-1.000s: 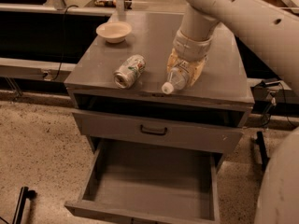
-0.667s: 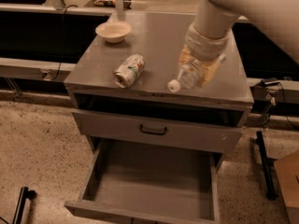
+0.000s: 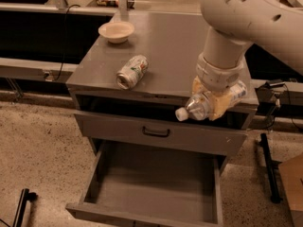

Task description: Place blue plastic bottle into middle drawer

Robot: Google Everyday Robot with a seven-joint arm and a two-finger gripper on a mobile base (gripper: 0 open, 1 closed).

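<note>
My gripper (image 3: pixel 215 100) is shut on the blue plastic bottle (image 3: pixel 201 107), a clear bottle with a white cap (image 3: pixel 181 114) pointing left. It holds the bottle sideways in the air just past the front edge of the cabinet top, at the right, above the open middle drawer (image 3: pixel 154 188). The drawer is pulled out, wide and shallow, with a bare grey floor. The arm comes down from the upper right.
A silver-green drink can (image 3: pixel 132 71) lies on its side on the cabinet top (image 3: pixel 170 46). A pale bowl (image 3: pixel 116 31) stands at the back left. A shut drawer front with a black handle (image 3: pixel 156 133) sits above the open drawer. A black stand (image 3: pixel 267 169) is at the right.
The gripper has carried the bottle off the cabinet top, forward and to the right, and now holds it in front of the cabinet's front edge. The can and bowl have not moved.
</note>
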